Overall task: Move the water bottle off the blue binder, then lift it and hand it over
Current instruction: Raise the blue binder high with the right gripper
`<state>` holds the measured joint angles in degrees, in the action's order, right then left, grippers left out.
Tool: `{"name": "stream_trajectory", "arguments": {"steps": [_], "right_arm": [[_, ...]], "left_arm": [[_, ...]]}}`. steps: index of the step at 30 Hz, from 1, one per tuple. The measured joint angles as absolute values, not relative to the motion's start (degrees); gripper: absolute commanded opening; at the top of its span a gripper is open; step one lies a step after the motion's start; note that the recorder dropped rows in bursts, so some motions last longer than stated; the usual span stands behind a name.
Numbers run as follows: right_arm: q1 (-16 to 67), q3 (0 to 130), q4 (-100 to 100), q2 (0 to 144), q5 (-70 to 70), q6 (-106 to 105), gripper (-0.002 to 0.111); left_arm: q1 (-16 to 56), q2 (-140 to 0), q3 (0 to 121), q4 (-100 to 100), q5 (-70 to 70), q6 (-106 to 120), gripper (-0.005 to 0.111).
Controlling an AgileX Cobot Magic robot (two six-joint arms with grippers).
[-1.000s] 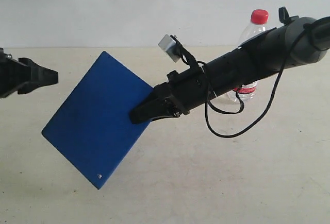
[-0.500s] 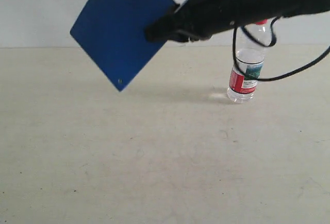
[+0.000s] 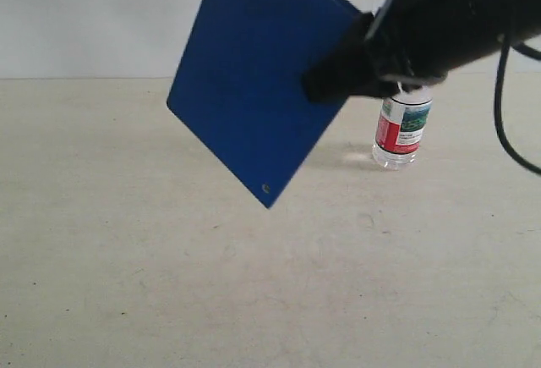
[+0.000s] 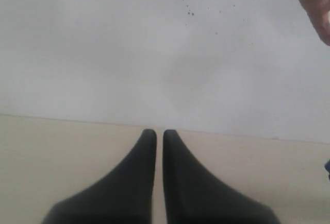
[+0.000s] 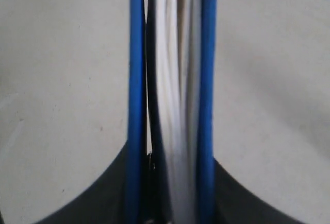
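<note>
The right pincer (image 3: 325, 83) is clamped shut on the right edge of the blue binder (image 3: 254, 89). In the right wrist view its two dark fingers (image 5: 103, 198) press from either side on the binder's blue covers (image 5: 135, 80), and white sheets show between those covers. The binder hangs in the air, clear of the table (image 3: 169, 283), turned so that one corner points down. A small silver rivet (image 3: 266, 189) sits near that lowest corner. The black right arm (image 3: 456, 21) runs off to the upper right, and a black cable (image 3: 505, 135) loops down from it.

The water bottle (image 3: 402, 131) stands upright on the table on the right, farther back than the arm and apart from the binder. Its red, white and green label shows, but the arm hides its upper part and cap.

The left pincer (image 4: 159, 134) appears only in its own wrist view. Its two black fingers are drawn almost together, with a thin slit between them, and they hold nothing. Beyond them lie the pale table and the light wall (image 4: 154, 54).
</note>
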<state>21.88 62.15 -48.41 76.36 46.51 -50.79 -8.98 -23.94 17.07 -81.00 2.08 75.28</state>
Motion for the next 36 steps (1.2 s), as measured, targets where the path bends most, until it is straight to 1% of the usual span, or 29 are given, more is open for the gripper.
{"name": "stream_trajectory", "arguments": {"steps": [4,8,12,15,24,26,28,30,33,34,36], "right_arm": [[23.79,55.01,-47.17,72.23,46.01,-48.15,0.0],[29.66,51.63,-46.93,69.32,42.12,-47.29,0.0],[36.53,51.39,-47.31,68.9,30.28,-47.29,0.0],[40.15,51.52,-47.22,68.9,22.27,-47.87,0.0],[41.7,56.57,-48.46,69.01,13.91,-50.29,0.0],[41.7,56.92,-48.46,68.79,12.36,-50.92,0.006],[41.8,57.16,-48.46,68.54,11.21,-51.35,0.017],[41.91,57.25,-48.46,68.57,11.12,-51.8,0.033],[42.01,57.29,-48.57,68.57,10.0,-51.8,0.052],[42.01,57.29,-48.57,68.46,9.33,-51.63,0.055],[42.01,57.39,-48.57,68.3,8.24,-51.63,0.056]], "left_arm": [[-8.98,-21.53,12.08,-82.57,1.61,69.85,0.005],[-8.98,-21.05,7.61,-84.1,0.83,62.17,0.005],[-8.98,-21.05,2.46,-84.43,-1.38,60.41,0.005],[-8.98,-21.05,0.25,-84.43,-2.54,60.1,0.005],[-8.98,-21.05,0.23,-84.43,-2.03,61.12,0.005],[-8.98,-21.05,0.23,-84.43,-2.03,61.15,0.005],[-8.98,-21.05,0.23,-84.43,-2.03,61.25,0.005],[-8.98,-21.05,0.23,-84.43,-2.03,61.25,0.005],[-8.98,-21.05,0.23,-84.43,-1.49,61.36,0.005],[-8.98,-21.05,0.23,-84.43,-1.0,61.52,0.005],[-8.98,-21.05,0.23,-84.43,0.0,62.23,0.005]]}}
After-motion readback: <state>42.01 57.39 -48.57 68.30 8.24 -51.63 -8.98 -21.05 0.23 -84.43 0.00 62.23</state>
